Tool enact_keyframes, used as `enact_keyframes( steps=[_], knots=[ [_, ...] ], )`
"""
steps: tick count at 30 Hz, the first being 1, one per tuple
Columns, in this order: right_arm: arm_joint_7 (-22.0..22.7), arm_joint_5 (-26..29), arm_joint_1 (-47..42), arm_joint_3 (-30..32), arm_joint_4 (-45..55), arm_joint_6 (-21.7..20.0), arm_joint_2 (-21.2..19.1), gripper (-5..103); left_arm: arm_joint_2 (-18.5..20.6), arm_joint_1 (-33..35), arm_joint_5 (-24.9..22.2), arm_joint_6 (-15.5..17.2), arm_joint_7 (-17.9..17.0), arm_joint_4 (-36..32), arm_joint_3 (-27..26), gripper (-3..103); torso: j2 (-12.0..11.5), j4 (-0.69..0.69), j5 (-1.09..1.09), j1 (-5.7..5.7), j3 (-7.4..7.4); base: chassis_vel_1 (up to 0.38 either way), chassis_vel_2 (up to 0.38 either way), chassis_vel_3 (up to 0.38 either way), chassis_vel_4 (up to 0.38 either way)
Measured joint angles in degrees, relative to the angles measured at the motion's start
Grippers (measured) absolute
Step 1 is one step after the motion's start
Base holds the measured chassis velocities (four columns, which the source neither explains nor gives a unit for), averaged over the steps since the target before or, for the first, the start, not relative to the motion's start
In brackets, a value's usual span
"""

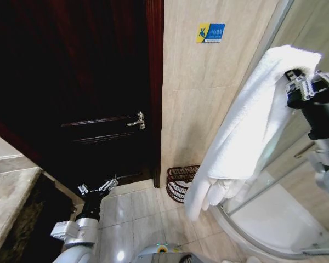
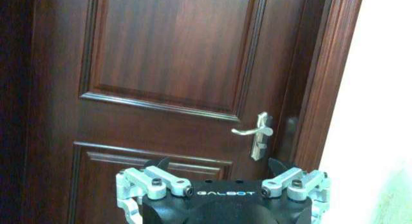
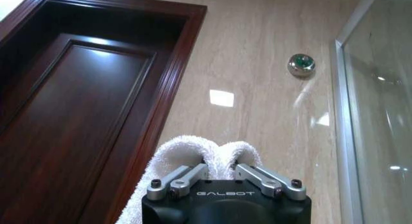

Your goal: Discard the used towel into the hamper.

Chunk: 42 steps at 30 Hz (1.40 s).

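The dark reddish-brown panelled wooden door (image 1: 98, 109) fills the far left of the scene, its silver lever handle (image 1: 137, 121) near the right-hand frame, and beside it to the right runs the beige polished stone wall (image 1: 208, 82) carrying a small blue and yellow sign (image 1: 210, 32). On the right stands the curved glass shower enclosure (image 1: 274, 219). In front of that glass hangs the large white terry-cloth towel (image 1: 241, 131), long and draped, its long axis running steeply down and leftward from the top right to loose folds near the floor. The right gripper (image 1: 296, 82) is raised high on the right and is clamped on the top fold of the towel; the right wrist view shows its jaws pinching a doubled hump of cloth. The small round dark reddish-brown wire hamper (image 1: 181, 182) sits on the pale glossy floor tiles (image 1: 142, 219) against the foot of the stone wall, just right of the door frame. It lies well below and to the left of the right gripper, farther from the robot, with the towel's lower folds hanging just beside its right rim and partly covering it. The left gripper (image 1: 98, 188) is low on the near left, with its fingers spread apart and empty, pointing toward the door. It is the nearer of the two to the hamper, but the right arm carries the load.
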Motion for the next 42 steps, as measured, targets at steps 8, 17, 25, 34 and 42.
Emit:
enact_keyframes(
  steps=[8,17,25,34,42],
  knots=[
    [0.0,0.0,0.0,-0.01,-0.03,0.0,0.0,5,0.0,-0.01,0.0,0.0,0.0,0.0,0.0,100,-0.06,0.03,0.0,0.12,0.04,-0.108,0.124,0.126,-0.111],
    [0.0,0.0,0.0,-0.01,-0.01,0.0,0.0,5,0.0,0.0,0.0,0.0,0.0,0.0,0.0,100,0.01,0.0,0.0,-0.02,-0.01,0.013,-0.014,-0.007,0.022],
    [0.0,0.0,0.0,-0.01,-0.01,0.0,0.0,5,0.0,-0.01,0.0,0.0,0.0,0.0,0.0,100,-0.01,0.01,0.01,0.05,0.02,0.007,-0.008,-0.004,0.005],
    [0.0,0.0,0.0,-0.01,-0.01,0.0,0.0,5,0.0,-0.01,0.0,0.0,0.0,0.0,0.0,100,-0.01,0.01,0.0,0.04,0.01,0.0,0.0,0.0,0.0],
    [0.0,0.0,0.0,-0.01,-0.01,0.0,0.0,5,0.0,-0.01,0.0,0.0,0.0,0.0,0.0,100,-0.01,0.01,0.0,0.04,0.01,0.0,0.0,0.0,0.0]
  ],
)
